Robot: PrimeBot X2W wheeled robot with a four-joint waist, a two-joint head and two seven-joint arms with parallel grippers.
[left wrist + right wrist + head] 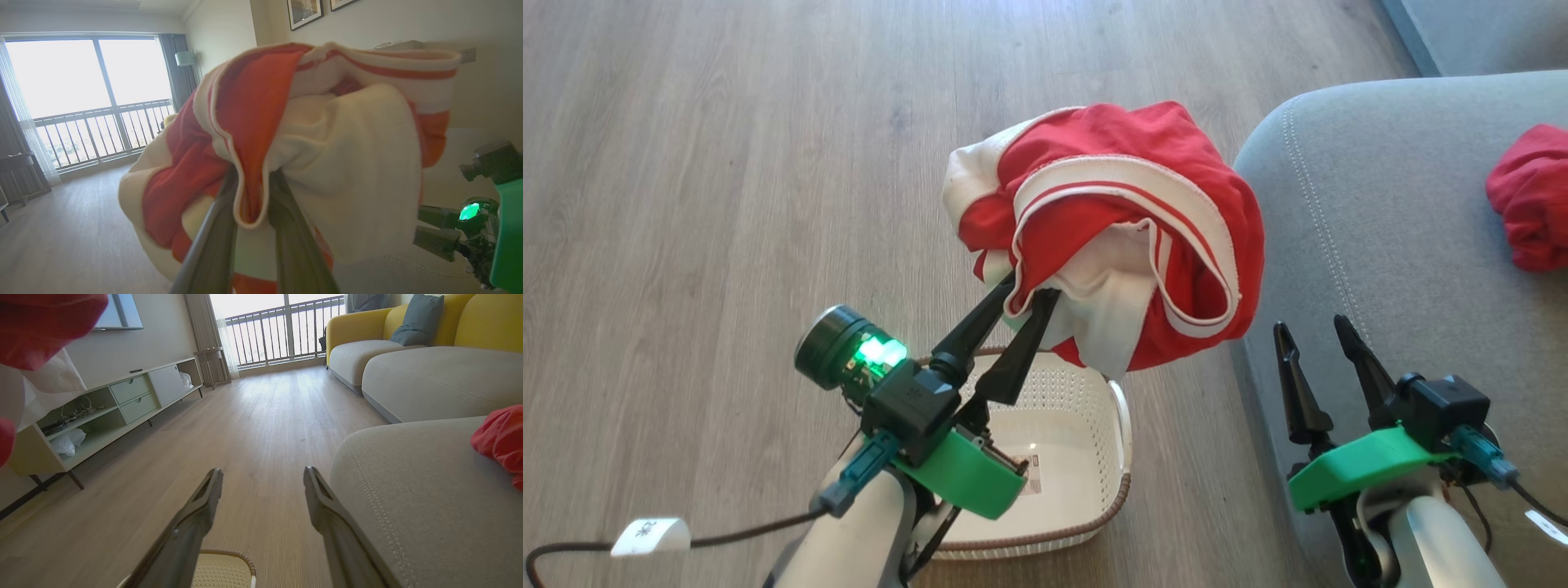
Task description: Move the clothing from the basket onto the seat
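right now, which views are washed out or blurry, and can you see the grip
Left wrist view: the window is blown out white and the red and white garment looks soft and stretched, yet the left gripper plainly pinches a fold. Right wrist view: sunlight glares off the floor, and the garment's edge at top left is blurred. Head view: evenly lit and sharp.

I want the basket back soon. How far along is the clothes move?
Done: the plain red garment lies on the seat. In hand: the left hand holds the red and white garment, lifted above the basket, whose visible base is bare. Left: carry it over the seat and release. The right hand is open.
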